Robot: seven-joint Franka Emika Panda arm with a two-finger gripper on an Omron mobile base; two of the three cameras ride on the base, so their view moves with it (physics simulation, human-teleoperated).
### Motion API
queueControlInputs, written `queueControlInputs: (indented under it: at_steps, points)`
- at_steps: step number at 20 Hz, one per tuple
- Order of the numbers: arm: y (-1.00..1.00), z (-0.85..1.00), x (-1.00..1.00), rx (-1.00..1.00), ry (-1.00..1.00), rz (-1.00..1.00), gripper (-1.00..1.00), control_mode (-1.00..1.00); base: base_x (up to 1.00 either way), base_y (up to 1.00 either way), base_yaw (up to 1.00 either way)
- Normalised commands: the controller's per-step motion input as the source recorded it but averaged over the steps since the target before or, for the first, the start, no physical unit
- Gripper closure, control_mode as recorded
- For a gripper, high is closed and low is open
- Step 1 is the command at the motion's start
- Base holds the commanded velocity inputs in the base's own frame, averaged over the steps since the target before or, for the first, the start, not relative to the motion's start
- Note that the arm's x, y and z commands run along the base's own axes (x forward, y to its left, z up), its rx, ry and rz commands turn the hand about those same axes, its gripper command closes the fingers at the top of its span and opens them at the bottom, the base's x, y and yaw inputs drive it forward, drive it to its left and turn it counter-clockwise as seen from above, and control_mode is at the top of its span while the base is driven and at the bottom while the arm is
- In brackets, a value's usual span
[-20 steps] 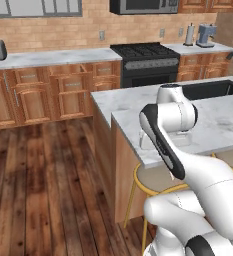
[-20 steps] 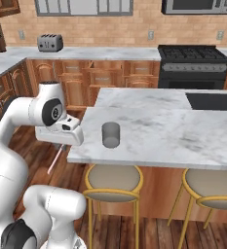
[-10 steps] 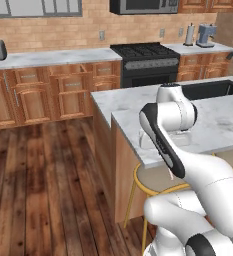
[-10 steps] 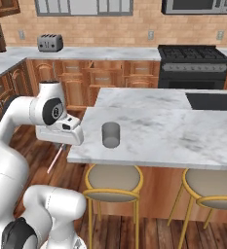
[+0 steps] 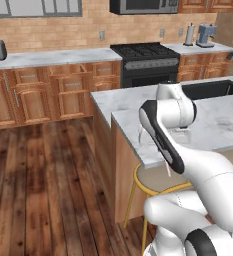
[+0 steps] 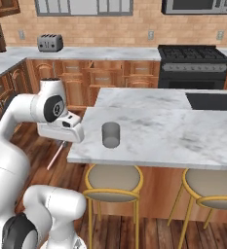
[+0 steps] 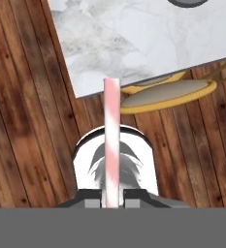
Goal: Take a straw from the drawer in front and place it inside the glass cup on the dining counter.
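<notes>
Carry step: gripper point(image 6: 62, 142) clamps the straw point(image 6: 55, 155) (hanging down) left of the counter point(image 6: 183, 141); next, lift over the glass cup point(image 6: 110, 134).

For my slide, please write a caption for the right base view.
The pincer holds the straw beside the dining counter, left of the glass cup.
</notes>
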Motion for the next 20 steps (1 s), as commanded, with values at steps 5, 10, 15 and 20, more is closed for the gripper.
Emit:
queueControlInputs:
  at_steps: [5, 10, 15, 20]
  points:
    - [0.0, 0.12, 0.19, 0.0, 0.0, -0.05, 1.0, -1.0, 0.0, 0.0, 0.0]
    - [0.0, 0.09, 0.2, 0.0, 0.0, -0.05, 1.0, -1.0, 0.0, 0.0, 0.0]
    - [0.0, 0.13, 0.23, 0.0, 0.0, -0.08, 1.0, -1.0, 0.0, 0.0, 0.0]
    - [0.0, 0.02, 0.24, 0.0, 0.0, -0.06, 1.0, -1.0, 0.0, 0.0, 0.0]
